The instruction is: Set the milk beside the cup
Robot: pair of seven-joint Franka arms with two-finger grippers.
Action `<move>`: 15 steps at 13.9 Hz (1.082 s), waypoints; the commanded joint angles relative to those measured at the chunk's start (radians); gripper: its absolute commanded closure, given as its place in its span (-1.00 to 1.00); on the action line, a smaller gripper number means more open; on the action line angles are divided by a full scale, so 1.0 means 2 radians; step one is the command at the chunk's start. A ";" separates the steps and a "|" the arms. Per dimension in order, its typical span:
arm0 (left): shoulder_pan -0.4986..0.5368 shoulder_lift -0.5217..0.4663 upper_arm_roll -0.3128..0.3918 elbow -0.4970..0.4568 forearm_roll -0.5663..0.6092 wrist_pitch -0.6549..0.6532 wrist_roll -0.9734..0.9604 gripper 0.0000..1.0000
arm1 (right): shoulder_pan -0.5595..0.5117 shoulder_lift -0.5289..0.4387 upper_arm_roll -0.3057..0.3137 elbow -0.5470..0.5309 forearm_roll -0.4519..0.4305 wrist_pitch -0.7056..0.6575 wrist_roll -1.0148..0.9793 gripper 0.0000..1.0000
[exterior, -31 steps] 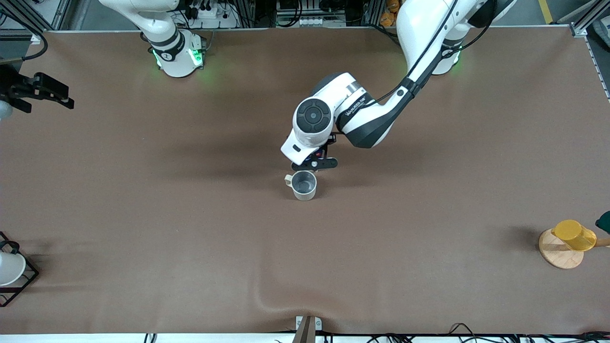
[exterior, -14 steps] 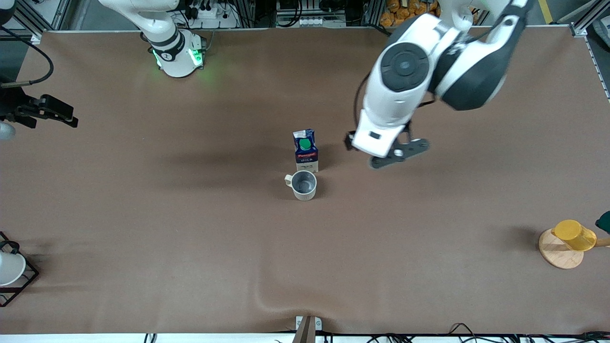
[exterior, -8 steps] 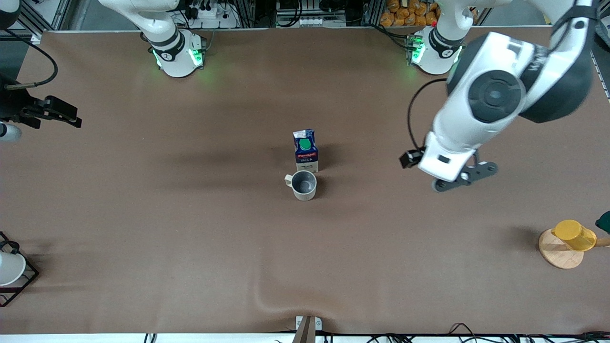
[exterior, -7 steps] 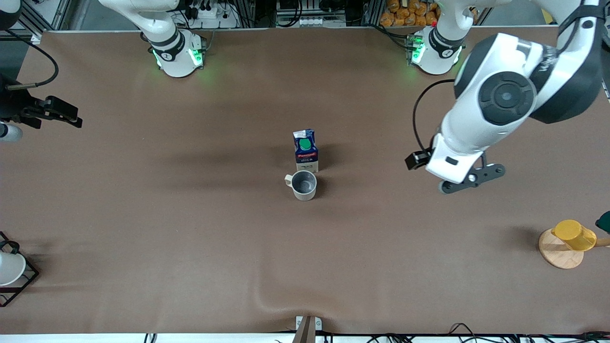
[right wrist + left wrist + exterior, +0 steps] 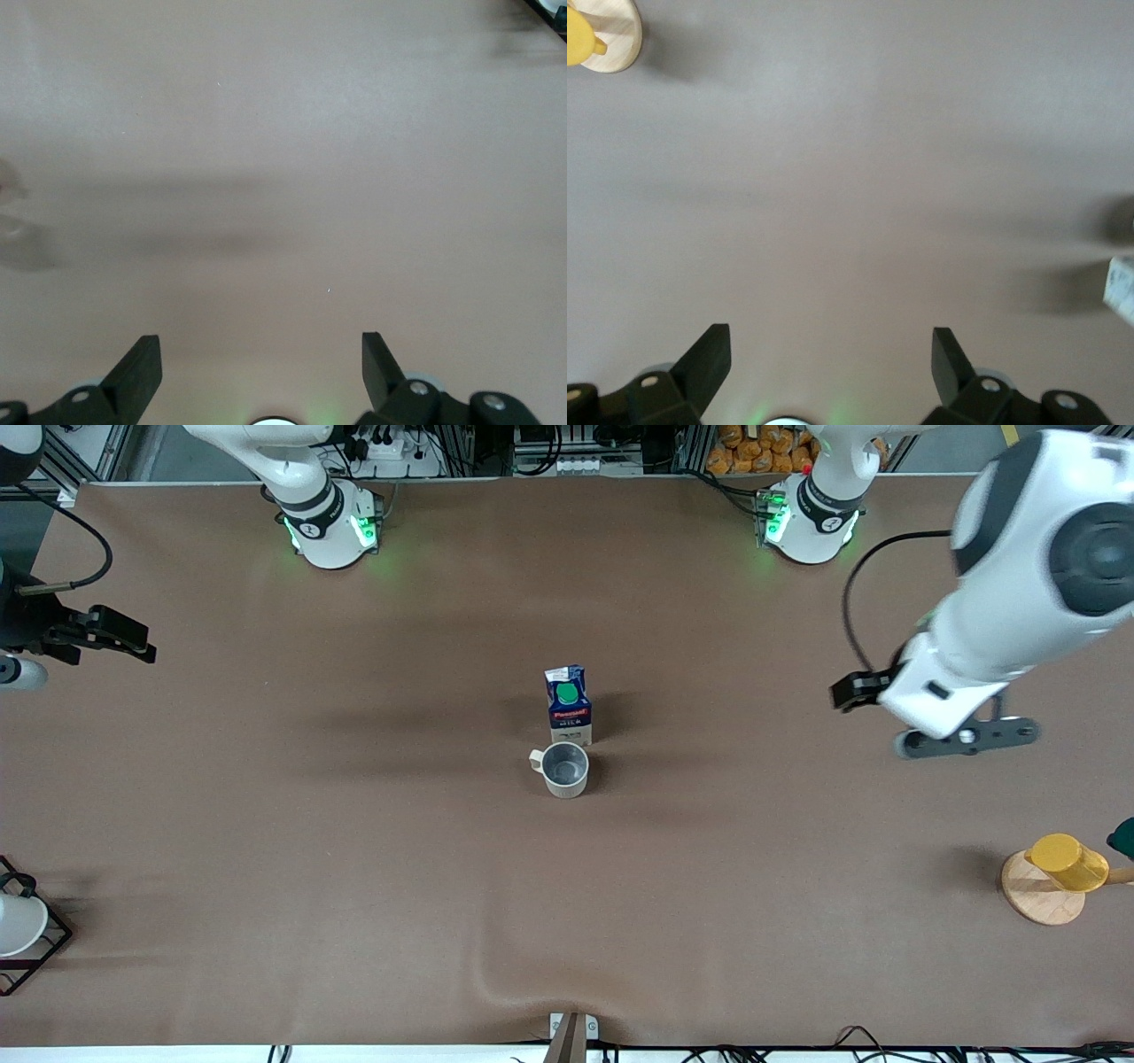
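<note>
The milk (image 5: 568, 704), a dark blue carton with a green cap, stands upright at mid-table. The beige cup (image 5: 564, 769) stands right beside it, nearer to the front camera. My left gripper (image 5: 966, 737) is open and empty, up over bare table toward the left arm's end, well away from both. In the left wrist view its jaws (image 5: 828, 354) stand wide apart over bare mat, and a white corner of the milk (image 5: 1121, 290) shows at the edge. My right gripper (image 5: 133, 642) waits open and empty at the right arm's end (image 5: 261, 354).
A yellow cup (image 5: 1067, 861) sits on a round wooden stand (image 5: 1036, 903) at the left arm's end, also in the left wrist view (image 5: 578, 37). A white cup in a black wire rack (image 5: 40, 948) is at the right arm's end. A dark green object (image 5: 1123, 837) pokes in beside the yellow cup.
My left gripper let go of the milk beside the cup, then rose and swung away toward the left arm's end. The milk and cup stay put. The right gripper barely drifted.
</note>
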 commanded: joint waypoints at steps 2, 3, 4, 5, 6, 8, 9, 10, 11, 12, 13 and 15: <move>-0.072 -0.042 0.131 -0.020 -0.057 -0.003 0.081 -1.00 | 0.005 -0.005 -0.003 -0.006 0.003 0.001 0.011 -1.00; -0.070 -0.050 0.136 -0.021 -0.063 -0.003 0.094 -1.00 | 0.005 -0.005 -0.003 -0.006 0.003 0.001 0.011 -1.00; -0.067 -0.062 0.138 -0.022 -0.062 -0.004 0.115 -1.00 | 0.005 -0.005 -0.003 -0.006 0.003 0.000 0.011 -1.00; -0.063 -0.079 0.139 -0.026 -0.059 -0.004 0.157 -1.00 | 0.004 -0.005 -0.003 -0.007 0.003 -0.001 0.011 -1.00; -0.063 -0.088 0.139 -0.027 -0.063 -0.003 0.177 -1.00 | 0.002 -0.006 -0.004 -0.008 0.003 -0.002 0.011 -1.00; -0.062 -0.098 0.140 -0.030 -0.064 0.011 0.171 -1.00 | 0.001 -0.006 -0.004 -0.008 0.003 -0.002 0.011 -1.00; -0.057 -0.107 0.140 -0.048 -0.064 0.039 0.168 -1.00 | 0.002 -0.006 -0.004 -0.007 0.003 -0.002 0.011 -1.00; -0.046 -0.131 0.140 -0.083 -0.065 0.082 0.168 -1.00 | 0.002 -0.004 -0.004 -0.007 0.003 0.002 0.011 -1.00; -0.042 -0.152 0.140 -0.123 -0.065 0.122 0.169 -1.00 | 0.005 -0.003 -0.004 -0.007 0.003 0.002 0.010 -1.00; -0.041 -0.154 0.140 -0.130 -0.063 0.128 0.177 -1.00 | 0.007 -0.003 -0.003 -0.008 0.003 -0.001 0.011 -1.00; -0.042 -0.153 0.140 -0.130 -0.060 0.126 0.178 -1.00 | 0.008 -0.003 -0.003 -0.009 0.003 -0.004 0.011 -1.00; -0.042 -0.147 0.137 -0.121 -0.060 0.100 0.177 -1.00 | 0.006 -0.003 -0.003 -0.009 0.003 -0.005 0.011 -1.00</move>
